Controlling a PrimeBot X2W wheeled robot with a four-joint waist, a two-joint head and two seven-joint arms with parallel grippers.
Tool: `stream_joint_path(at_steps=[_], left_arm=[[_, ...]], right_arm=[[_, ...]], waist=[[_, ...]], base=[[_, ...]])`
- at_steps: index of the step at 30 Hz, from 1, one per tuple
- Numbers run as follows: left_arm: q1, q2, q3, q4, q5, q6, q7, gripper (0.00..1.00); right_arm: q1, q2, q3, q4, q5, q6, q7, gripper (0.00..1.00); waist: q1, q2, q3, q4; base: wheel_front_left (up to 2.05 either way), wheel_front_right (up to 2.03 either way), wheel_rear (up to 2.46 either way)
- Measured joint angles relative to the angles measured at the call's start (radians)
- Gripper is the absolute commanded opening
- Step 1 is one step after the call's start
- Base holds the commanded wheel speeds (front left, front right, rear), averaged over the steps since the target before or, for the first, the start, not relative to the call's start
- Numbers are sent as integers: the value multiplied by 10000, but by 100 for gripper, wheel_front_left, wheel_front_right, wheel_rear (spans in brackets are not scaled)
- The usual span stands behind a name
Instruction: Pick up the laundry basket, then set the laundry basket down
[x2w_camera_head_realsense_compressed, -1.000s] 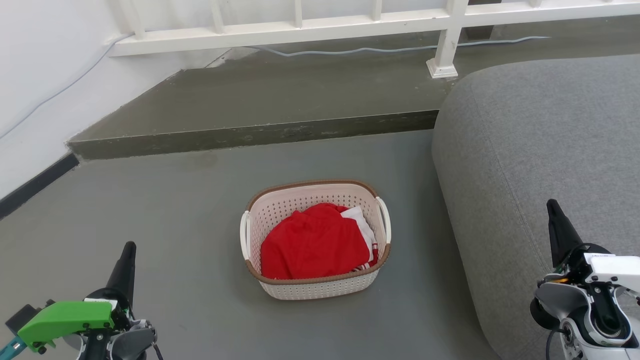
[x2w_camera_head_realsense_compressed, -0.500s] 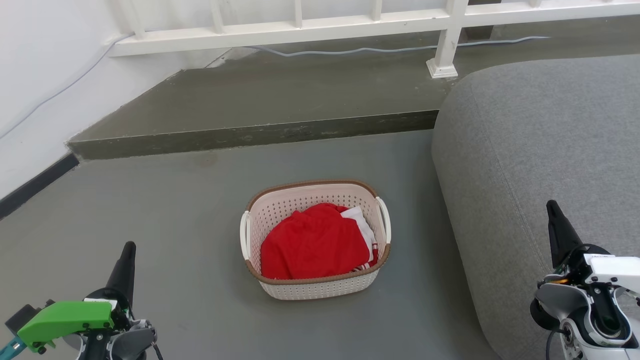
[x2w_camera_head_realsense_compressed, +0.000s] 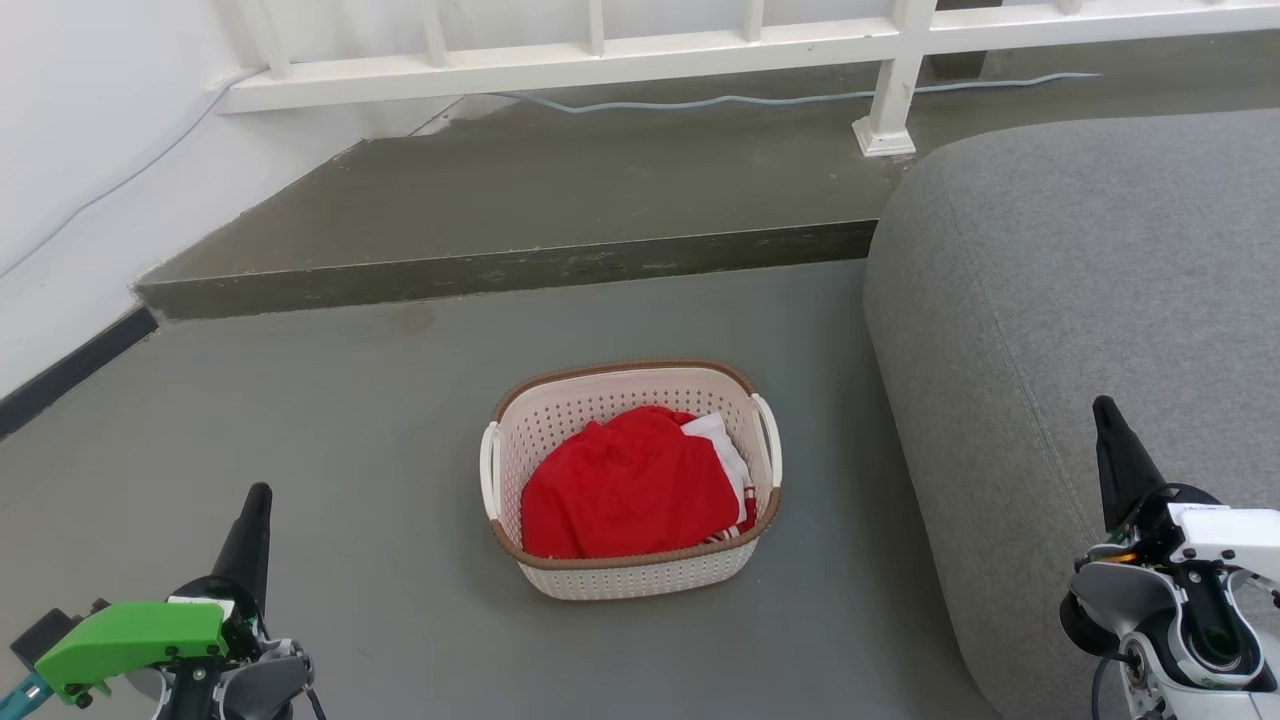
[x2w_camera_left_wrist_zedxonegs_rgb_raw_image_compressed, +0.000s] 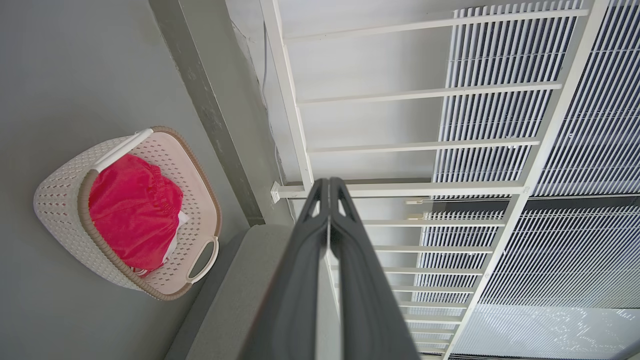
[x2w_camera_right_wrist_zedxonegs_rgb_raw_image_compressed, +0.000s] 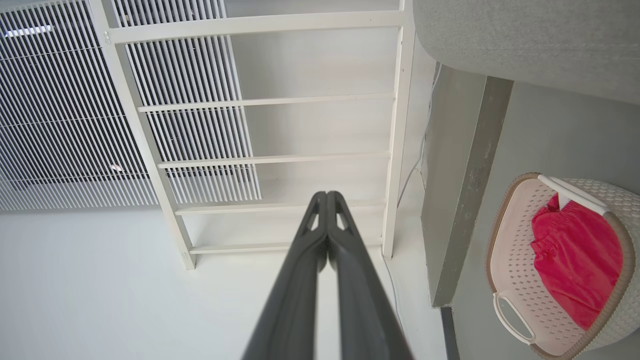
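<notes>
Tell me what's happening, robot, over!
Left gripper shut, empty. Right gripper shut, empty. Laundry basket on floor ahead, untouched. Grey sofa close on its right.

No text or labels can be read

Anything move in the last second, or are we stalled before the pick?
Nothing visibly changed. The laundry basket sits on the floor with the red cloth inside, untouched. The left gripper and right gripper hang shut and empty on either side of it, well apart from its handles.
</notes>
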Motion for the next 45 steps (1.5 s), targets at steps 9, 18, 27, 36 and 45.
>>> stream_joint_path(at_steps=[9,18,27,36,45], left_arm=[[0,-2,2,0,0,0,27,0],[0,-2,6,0,-2,0,27,0],[0,-2,8,-2,0,0,29,0],[0,-2,10,-2,0,0,29,0],[0,-2,12,-2,0,0,29,0]], right_arm=[[-2,0,-12,15,0,2,2,0],[-6,2,-21,40,0,2,2,0],[-7,6,-29,56,0,4,2,0],[-10,8,-42,65,0,4,4,0],[-11,12,-56,77,0,4,6,0]], waist=[[0,0,-1,0],[0,0,-1,-1],[0,0,-1,-1],[0,0,-2,-1],[0,0,-2,-2]], base=[[0,0,0],[0,0,0],[0,0,0],[0,0,0],[0,0,0]])
